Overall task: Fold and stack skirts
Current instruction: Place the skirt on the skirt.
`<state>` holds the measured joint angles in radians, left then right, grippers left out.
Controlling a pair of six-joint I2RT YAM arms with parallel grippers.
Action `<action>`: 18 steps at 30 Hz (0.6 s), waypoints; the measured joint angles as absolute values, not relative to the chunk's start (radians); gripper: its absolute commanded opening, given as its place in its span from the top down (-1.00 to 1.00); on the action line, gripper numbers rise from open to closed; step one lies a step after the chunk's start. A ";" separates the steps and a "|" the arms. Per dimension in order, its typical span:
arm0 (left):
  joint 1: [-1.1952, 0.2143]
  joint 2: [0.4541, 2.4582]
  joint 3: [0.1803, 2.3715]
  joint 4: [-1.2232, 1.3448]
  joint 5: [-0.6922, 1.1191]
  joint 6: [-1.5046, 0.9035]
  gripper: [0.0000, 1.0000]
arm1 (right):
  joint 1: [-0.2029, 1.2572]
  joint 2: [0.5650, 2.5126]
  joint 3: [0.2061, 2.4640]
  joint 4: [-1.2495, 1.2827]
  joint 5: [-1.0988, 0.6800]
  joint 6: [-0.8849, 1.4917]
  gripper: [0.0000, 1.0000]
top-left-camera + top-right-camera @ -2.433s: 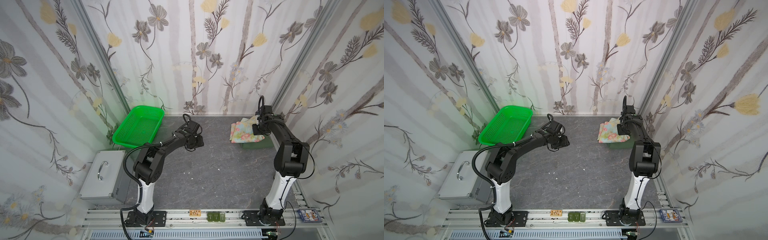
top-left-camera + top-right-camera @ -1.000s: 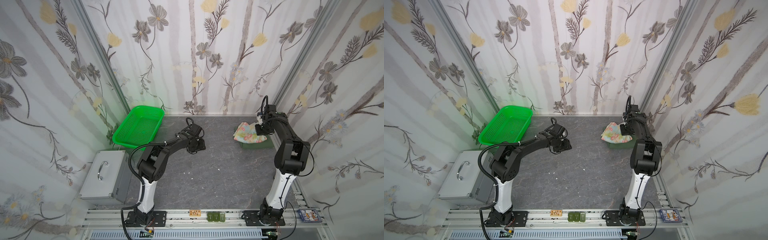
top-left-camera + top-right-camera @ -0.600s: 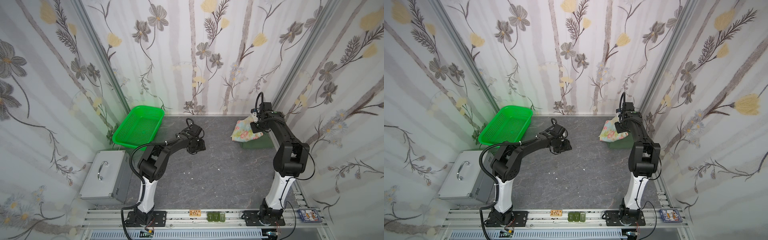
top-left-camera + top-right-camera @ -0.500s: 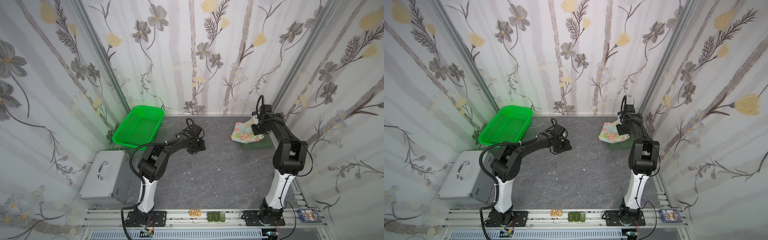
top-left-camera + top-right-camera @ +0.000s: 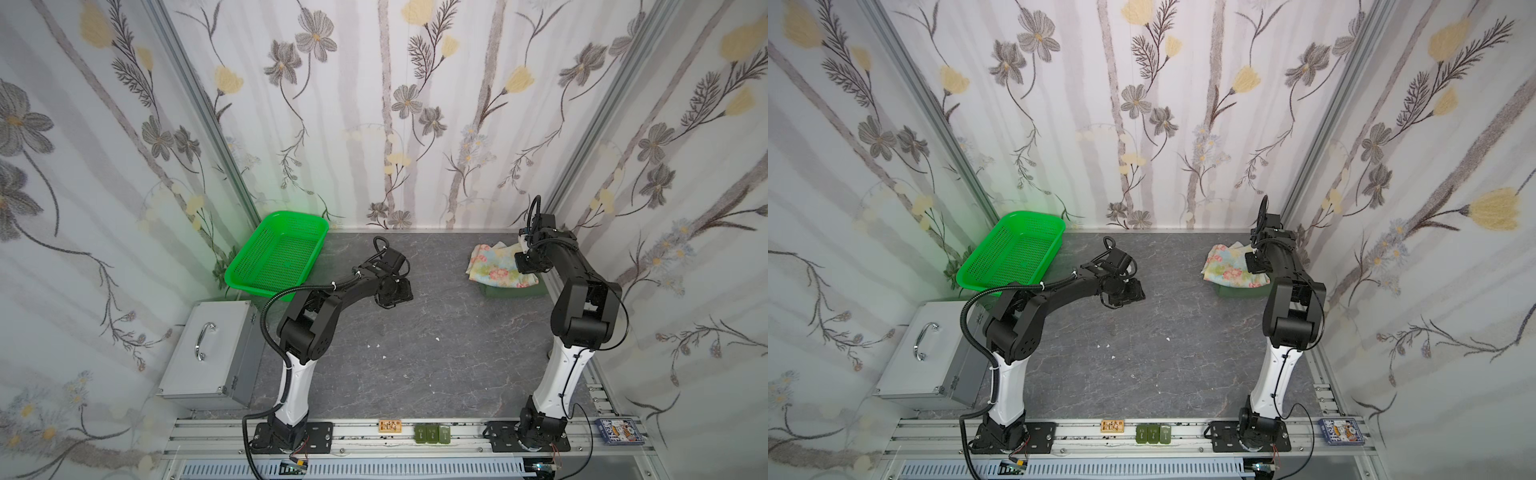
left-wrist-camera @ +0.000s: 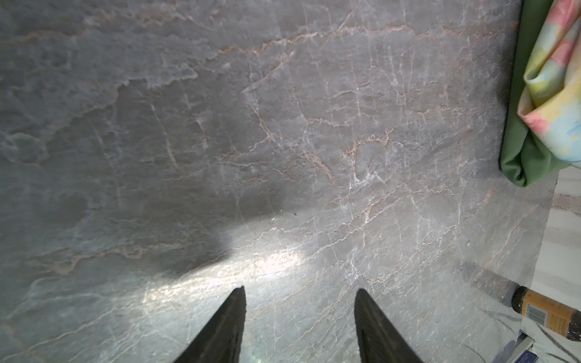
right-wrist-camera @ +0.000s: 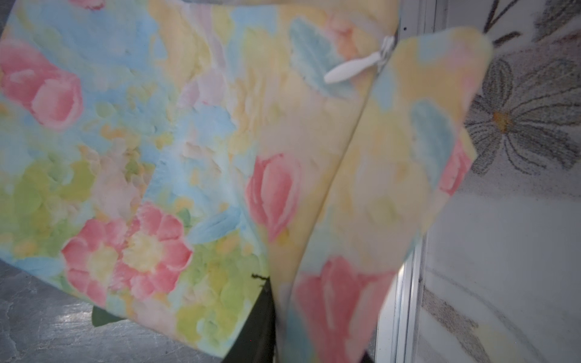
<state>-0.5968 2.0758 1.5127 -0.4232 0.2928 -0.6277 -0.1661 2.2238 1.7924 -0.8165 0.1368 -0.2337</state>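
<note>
The floral skirt (image 5: pixel 496 266) (image 5: pixel 1233 268) lies folded on the dark olive skirt (image 5: pixel 511 291) (image 5: pixel 1241 291) at the back right of the table, in both top views. My right gripper (image 5: pixel 521 266) (image 5: pixel 1252 264) hovers low over the stack's wall-side edge. In the right wrist view its jaws stand apart, open (image 7: pixel 314 289), and a blurred flap of the floral skirt (image 7: pixel 377 176) hangs between them, hiding one finger. My left gripper (image 5: pixel 395 291) (image 6: pixel 300 292) is open and empty over bare table mid-left. The olive skirt (image 6: pixel 518 125) shows far from it.
A bright green basket (image 5: pixel 276 257) sits at the back left, with a metal case (image 5: pixel 208 349) in front of it. The side wall and its aluminium rail (image 7: pixel 405 283) run close beside the stack. An amber bottle (image 6: pixel 547 311) lies by the table's edge.
The right gripper, which had lifted an edge of the floral skirt, has come down over the stack and its jaws have parted. The left arm has shifted slightly right and toward the front.
</note>
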 measured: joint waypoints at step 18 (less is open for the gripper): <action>-0.609 2.067 1.511 -0.425 0.273 -0.628 -0.16 | -0.181 2.113 1.737 -0.824 0.135 -0.085 -0.63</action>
<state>-0.6094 2.0666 1.5112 -0.4248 0.2733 -0.6285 -0.1806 2.1132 1.7374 -0.8242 0.1352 -0.0849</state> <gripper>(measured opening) 0.581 0.808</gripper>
